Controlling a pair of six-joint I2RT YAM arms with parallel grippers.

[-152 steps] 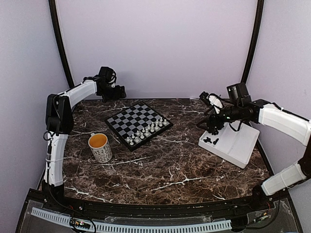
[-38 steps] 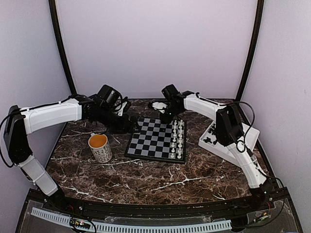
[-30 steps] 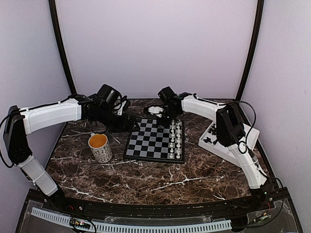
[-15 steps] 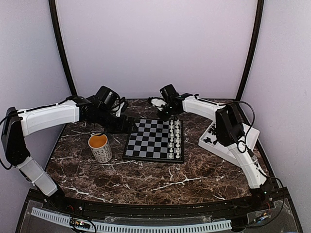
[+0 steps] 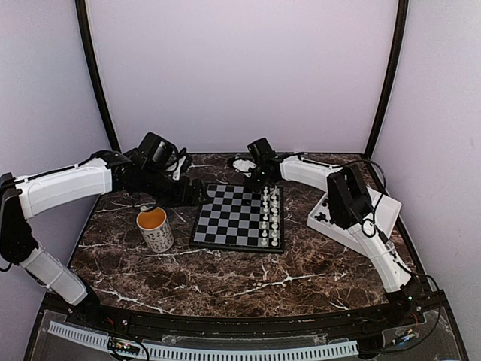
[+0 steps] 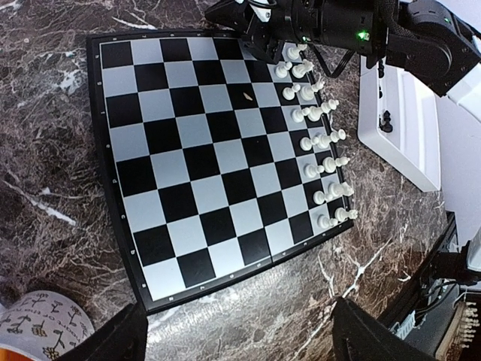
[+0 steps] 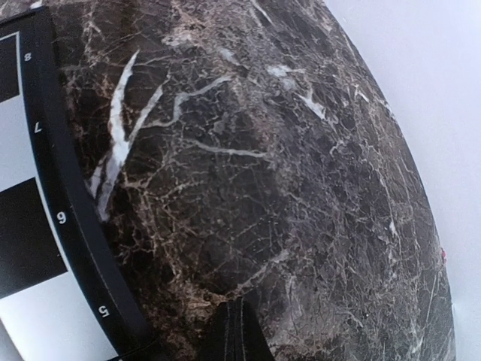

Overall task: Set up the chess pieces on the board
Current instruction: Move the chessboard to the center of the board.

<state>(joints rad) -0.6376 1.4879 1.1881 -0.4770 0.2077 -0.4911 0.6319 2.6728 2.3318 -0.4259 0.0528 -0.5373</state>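
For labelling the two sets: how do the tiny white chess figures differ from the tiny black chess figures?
The white chess figures stand in two rows along one edge of the black-framed chessboard; the black chess figures sit grouped on the white rectangular tray, off the board. Both are tiny.

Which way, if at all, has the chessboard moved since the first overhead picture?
Yes. The chessboard has slid right, away from the mug and toward the white tray, and turned so its white pieces line the tray side.
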